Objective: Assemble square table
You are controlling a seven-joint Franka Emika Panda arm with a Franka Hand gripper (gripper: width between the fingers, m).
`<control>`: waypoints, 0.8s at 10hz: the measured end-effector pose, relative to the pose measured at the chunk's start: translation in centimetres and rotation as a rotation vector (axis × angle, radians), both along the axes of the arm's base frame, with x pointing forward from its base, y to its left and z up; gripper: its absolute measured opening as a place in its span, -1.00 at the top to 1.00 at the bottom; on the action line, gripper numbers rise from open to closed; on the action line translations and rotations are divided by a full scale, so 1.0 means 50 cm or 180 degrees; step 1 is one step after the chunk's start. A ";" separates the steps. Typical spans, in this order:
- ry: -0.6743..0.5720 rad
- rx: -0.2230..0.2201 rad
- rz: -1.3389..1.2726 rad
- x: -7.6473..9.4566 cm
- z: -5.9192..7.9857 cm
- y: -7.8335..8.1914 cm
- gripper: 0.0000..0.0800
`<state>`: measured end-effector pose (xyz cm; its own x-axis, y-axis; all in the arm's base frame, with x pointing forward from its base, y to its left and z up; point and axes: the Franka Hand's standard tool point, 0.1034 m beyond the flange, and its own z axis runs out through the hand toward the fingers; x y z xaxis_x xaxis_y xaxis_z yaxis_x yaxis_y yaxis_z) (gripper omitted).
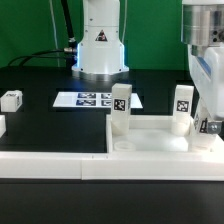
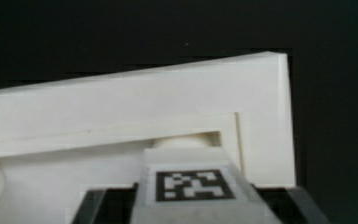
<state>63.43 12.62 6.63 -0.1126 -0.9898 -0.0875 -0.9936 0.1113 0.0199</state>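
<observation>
Two legs (image 1: 120,108) stand upright in the slab's (image 1: 150,143) corner sockets; the fingers (image 2: 105,208) are clamped on a third leg (image 2: 194,184).

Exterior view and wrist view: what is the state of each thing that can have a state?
square slab: lying flat.
hand: shut on the held leg.
held leg: upright, at a slab corner; seated or not, cannot tell.
first upright leg: standing on the slab.
second upright leg: standing on the slab.
loose leg: unattached, apart from the slab.
</observation>
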 end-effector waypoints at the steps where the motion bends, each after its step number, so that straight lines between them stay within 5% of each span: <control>1: -0.0086 -0.0003 0.0459 -0.001 0.003 -0.003 0.02; 2: -0.0195 -0.0010 0.1050 -0.020 0.013 -0.012 -0.41; 5: -0.0333 -0.0014 0.2609 -0.044 0.002 -0.017 -0.61; 8: -0.0367 -0.0039 0.3166 -0.043 0.002 -0.021 -0.62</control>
<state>61.26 11.59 6.73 0.7755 -0.6303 -0.0347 -0.6309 -0.7719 -0.0779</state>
